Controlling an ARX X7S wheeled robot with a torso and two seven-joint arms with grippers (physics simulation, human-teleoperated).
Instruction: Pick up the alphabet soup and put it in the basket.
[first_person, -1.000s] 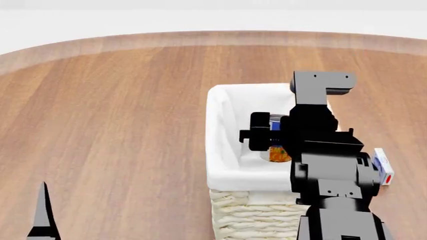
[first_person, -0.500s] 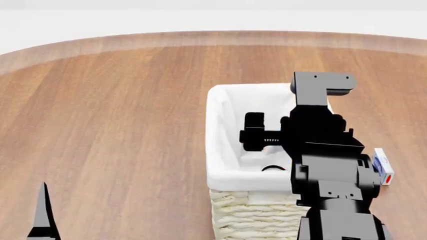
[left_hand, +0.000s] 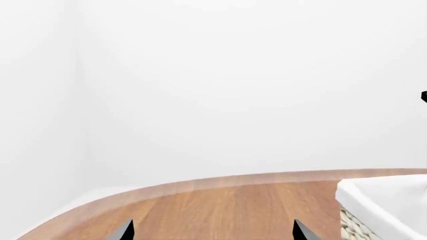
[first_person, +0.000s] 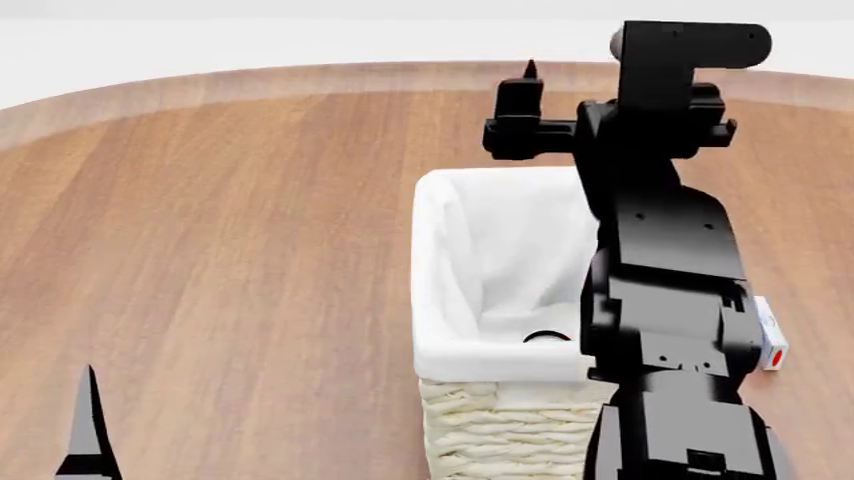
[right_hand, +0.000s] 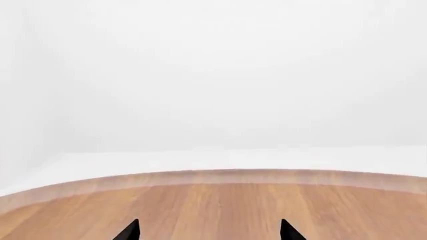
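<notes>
Two right gripper (first_person: 530, 100) fingertips (right_hand: 131, 231) spread wide, holding nothing, raised above the far rim of the basket (first_person: 447, 270). Alphabet soup (first_person: 545, 337) down inside, only a dark arc of its top visible near the front wall. Left gripper (first_person: 87, 430) fingers likewise apart over bare wooden table (first_person: 240, 230), well clear of the basket.

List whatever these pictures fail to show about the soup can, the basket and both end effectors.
- Alphabet soup: head view, only a dark arc shows deep in the basket; label hidden.
- Basket's right side: head view, behind the right arm.
- Small box: head view, mostly behind that arm.
- Left end effector: left wrist view, only finger tips show, set apart.
- Right end effector: right wrist view, the same.
</notes>
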